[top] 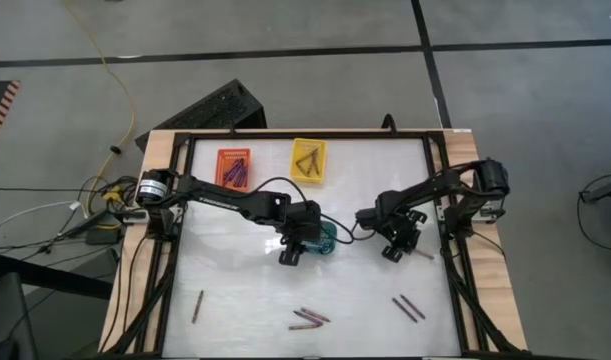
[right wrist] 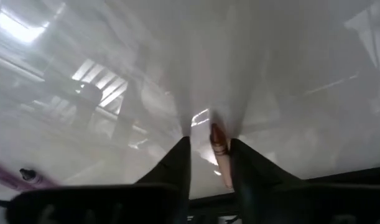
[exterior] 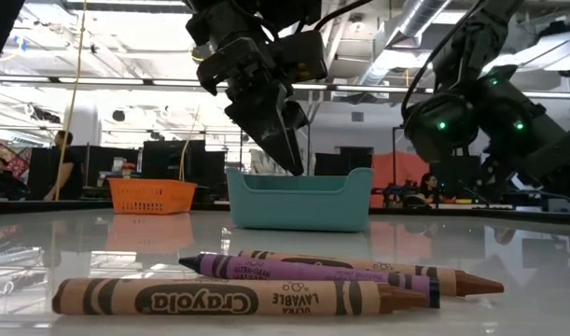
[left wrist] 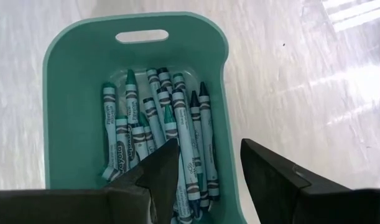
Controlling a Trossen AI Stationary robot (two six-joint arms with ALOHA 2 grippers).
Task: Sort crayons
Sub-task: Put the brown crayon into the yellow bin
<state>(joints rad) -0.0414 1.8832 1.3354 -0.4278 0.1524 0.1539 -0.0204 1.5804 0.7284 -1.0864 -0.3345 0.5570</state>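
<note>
In the left wrist view a teal basket [left wrist: 65, 124] holds several teal crayons [left wrist: 177, 124]. My left gripper [left wrist: 205, 171] hangs open above its near end, touching nothing; the basket also shows mid-table in the high view [top: 328, 238]. My right gripper [right wrist: 209, 158] points down at the table toward the right edge [top: 395, 250]. Its fingers are open on either side of a brown-red crayon [right wrist: 219, 149] that lies flat on the table. More crayons lie near the front edge [top: 310, 318] [top: 407, 308] [top: 198, 306]. My right gripper comes down steeply from above, its fingertips [right wrist: 180, 152] at the table top. The brown-red crayon's paper-wrapped part [right wrist: 222, 158] lies along the gap, close beside one finger. I cannot tell whether that finger touches it.
An orange basket [top: 235, 167] with purple crayons and a yellow basket [top: 308, 160] with brown ones stand at the far edge. In the low view a brown crayon [exterior: 229, 297] and a purple one [exterior: 303, 271] lie close to the front. A black frame [top: 450, 250] borders the table.
</note>
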